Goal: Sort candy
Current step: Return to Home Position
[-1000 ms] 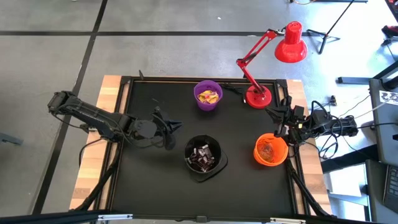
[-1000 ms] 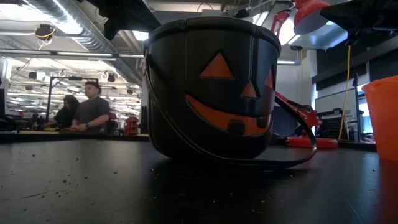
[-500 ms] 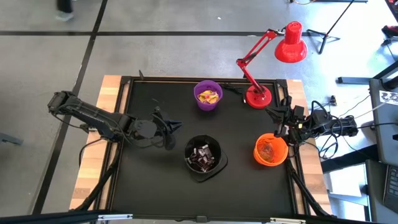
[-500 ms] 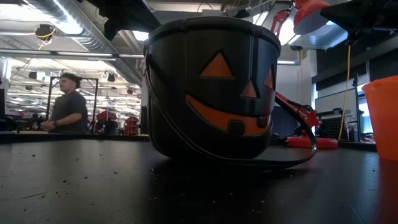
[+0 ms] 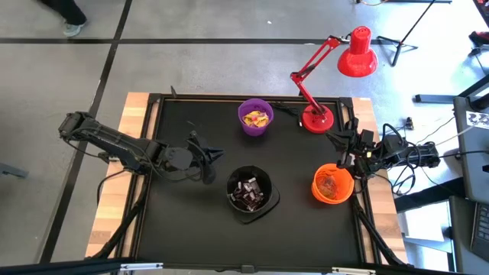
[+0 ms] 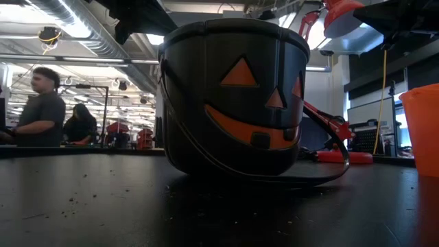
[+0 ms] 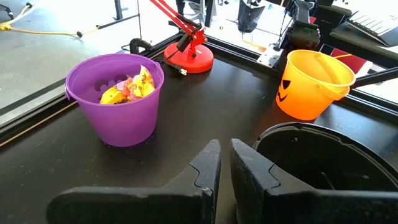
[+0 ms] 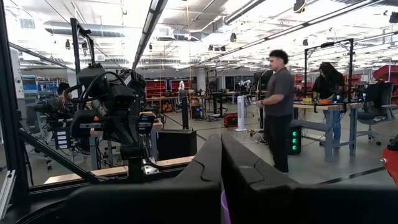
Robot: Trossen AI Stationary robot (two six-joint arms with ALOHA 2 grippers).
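The high view shows dark candy [image 5: 248,189] inside the black pumpkin bucket [image 5: 269,197]; the low view shows only its face. Beyond it, yellow candy [image 7: 113,96] heaps in the purple bucket [image 7: 118,121], seemingly pointing every way. The left gripper [image 7: 225,150] beside the black bucket and the right gripper [image 8: 221,148] past the orange bucket [image 5: 315,184] are both clenched empty.

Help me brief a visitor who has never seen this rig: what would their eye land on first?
The black jack-o'-lantern bucket fills the low view, standing mid-table. The purple bucket of yellow candy sits toward the far edge beside a red desk lamp, the orange bucket at the right edge. The left claw is left of the black bucket, the right claw by the orange one.
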